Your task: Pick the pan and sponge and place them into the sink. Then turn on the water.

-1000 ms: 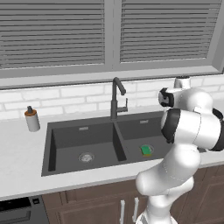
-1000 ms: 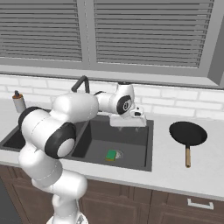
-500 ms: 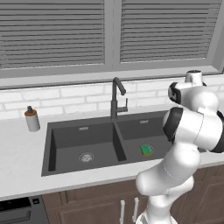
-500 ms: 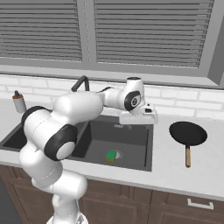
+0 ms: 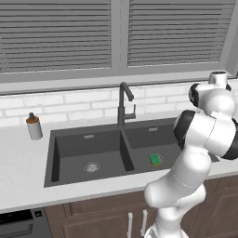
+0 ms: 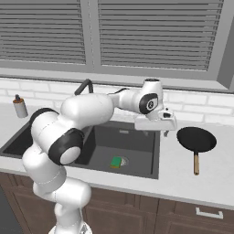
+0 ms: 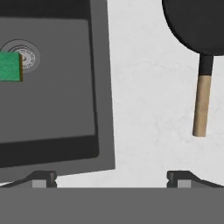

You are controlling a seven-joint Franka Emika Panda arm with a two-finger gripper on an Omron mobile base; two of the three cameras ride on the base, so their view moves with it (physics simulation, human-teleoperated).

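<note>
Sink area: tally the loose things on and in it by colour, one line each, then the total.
Black: 1, the pan
Green: 1, the sponge
Grey: 1, the soap bottle
Total: 3

The sponge [image 6: 117, 162] is lying in the sink's [image 6: 137, 170] right basin beside its drain; the pan [image 6: 196, 140] is sitting on the counter [image 6: 183, 180] right of the sink's right edge

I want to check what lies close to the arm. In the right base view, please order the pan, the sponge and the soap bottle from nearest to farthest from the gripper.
From the gripper:
1. Pan: nearest, on the counter just right of it.
2. Sponge: lower left, by the drain in the right basin of the sink.
3. Soap bottle: farthest, on the counter at far left.
</note>
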